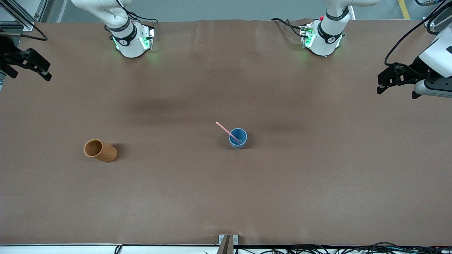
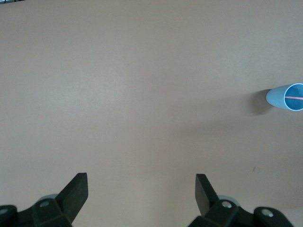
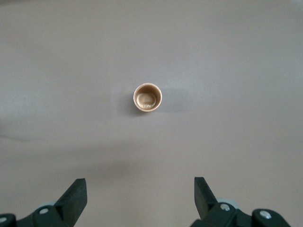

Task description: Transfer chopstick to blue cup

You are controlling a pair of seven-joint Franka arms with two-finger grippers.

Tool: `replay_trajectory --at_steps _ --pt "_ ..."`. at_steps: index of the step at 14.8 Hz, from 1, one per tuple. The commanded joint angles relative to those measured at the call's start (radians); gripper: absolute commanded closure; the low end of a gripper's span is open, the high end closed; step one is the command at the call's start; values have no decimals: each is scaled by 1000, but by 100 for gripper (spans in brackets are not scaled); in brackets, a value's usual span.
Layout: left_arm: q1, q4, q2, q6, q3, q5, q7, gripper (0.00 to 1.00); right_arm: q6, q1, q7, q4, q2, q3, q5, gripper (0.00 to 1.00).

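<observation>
The blue cup [image 1: 238, 138] stands upright near the table's middle. The pale-pink chopstick [image 1: 226, 129] stands in it, leaning over the rim toward the right arm's end. The left wrist view shows the cup [image 2: 288, 97] with the stick [image 2: 293, 97] across its mouth. My left gripper [image 1: 383, 87] is open and empty, up in the air at the left arm's end of the table; its fingertips [image 2: 78, 185] are wide apart. My right gripper [image 1: 44, 72] is open and empty, raised at the right arm's end, with its fingertips [image 3: 76, 189] wide apart.
An orange-brown cylinder cup [image 1: 100, 150] stands toward the right arm's end, a little nearer the front camera than the blue cup; the right wrist view looks down into this cup [image 3: 147, 98]. A metal bracket [image 1: 228, 241] sits at the table's front edge.
</observation>
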Motion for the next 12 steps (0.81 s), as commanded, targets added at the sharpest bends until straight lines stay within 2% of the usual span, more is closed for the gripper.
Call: replay_trajectory --at_steps 1,4,12 --pt "7 26 9 -23 0 -19 11 0 -53 -27 -42 133 100 -4 42 0" --pt "7 25 9 -25 0 -19 9 0 -83 -36 -44 190 144 -4 44 0" --pt "7 25 9 -26 0 -17 6 0 -117 -58 -114 155 141 -3 42 0"
